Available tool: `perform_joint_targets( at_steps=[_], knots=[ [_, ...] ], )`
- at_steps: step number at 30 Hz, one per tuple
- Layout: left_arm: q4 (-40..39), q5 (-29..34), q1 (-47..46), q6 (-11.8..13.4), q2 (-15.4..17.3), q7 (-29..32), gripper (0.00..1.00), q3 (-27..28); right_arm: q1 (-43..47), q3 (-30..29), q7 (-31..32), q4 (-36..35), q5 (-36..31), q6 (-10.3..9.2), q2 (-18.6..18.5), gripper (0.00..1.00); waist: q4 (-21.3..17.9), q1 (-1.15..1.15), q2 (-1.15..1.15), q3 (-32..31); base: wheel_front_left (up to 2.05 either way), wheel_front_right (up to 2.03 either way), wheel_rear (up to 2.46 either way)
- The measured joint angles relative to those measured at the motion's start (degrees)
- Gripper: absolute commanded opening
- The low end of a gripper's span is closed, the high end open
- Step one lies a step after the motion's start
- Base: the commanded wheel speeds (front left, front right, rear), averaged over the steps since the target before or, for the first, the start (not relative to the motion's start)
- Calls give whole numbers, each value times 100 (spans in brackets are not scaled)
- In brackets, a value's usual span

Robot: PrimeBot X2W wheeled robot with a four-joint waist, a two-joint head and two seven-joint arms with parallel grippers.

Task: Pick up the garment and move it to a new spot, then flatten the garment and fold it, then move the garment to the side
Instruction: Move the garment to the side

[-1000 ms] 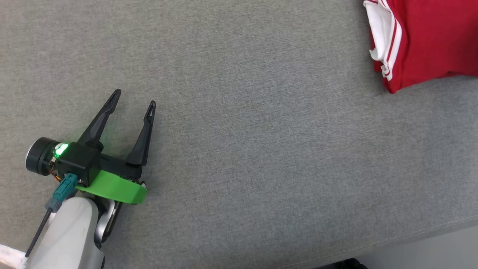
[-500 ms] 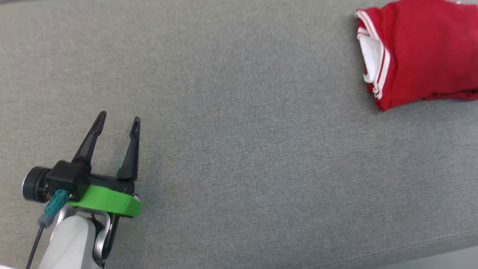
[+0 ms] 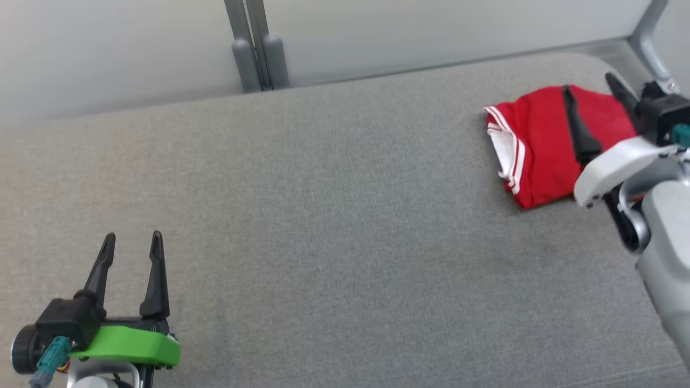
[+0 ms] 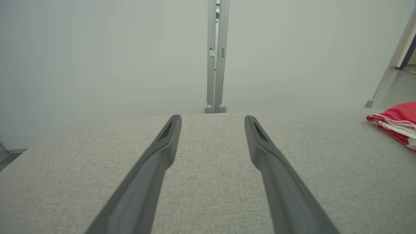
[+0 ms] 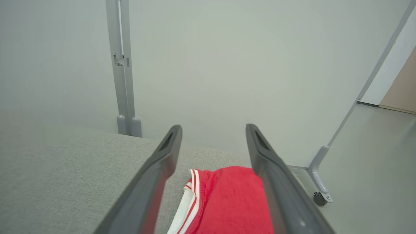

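1. My left gripper [image 3: 133, 236] sits over the near left corner of the grey cushion [image 3: 345, 215], its fingers spread and empty.
2. My right gripper [image 3: 587, 83] hangs over the red shirt [image 3: 539, 145], its fingers spread and gripping nothing.
3. The red shirt lies folded at the far right corner of the cushion, with its white striped sleeve [image 3: 506, 153] facing the left edge.

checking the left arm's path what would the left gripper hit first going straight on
The way looks free: the left gripper points over bare cushion, with the garment off to its right. Past the far edge it would probably meet the grey post, though depth is unclear.
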Motion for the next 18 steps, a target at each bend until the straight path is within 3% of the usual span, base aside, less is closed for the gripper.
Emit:
perform_joint_targets(
  at_steps=[9,18],
  knots=[
    [47,-118,269,9,-136,0,100,118,1573,-459,49,-1301,52,0,453,100,133,0,0,-520,0,0,0],
    [285,73,370,-63,-286,0,100,342,2580,-680,-99,-1790,93,0,858,100,219,0,0,-583,0,0,0]
  ],
)
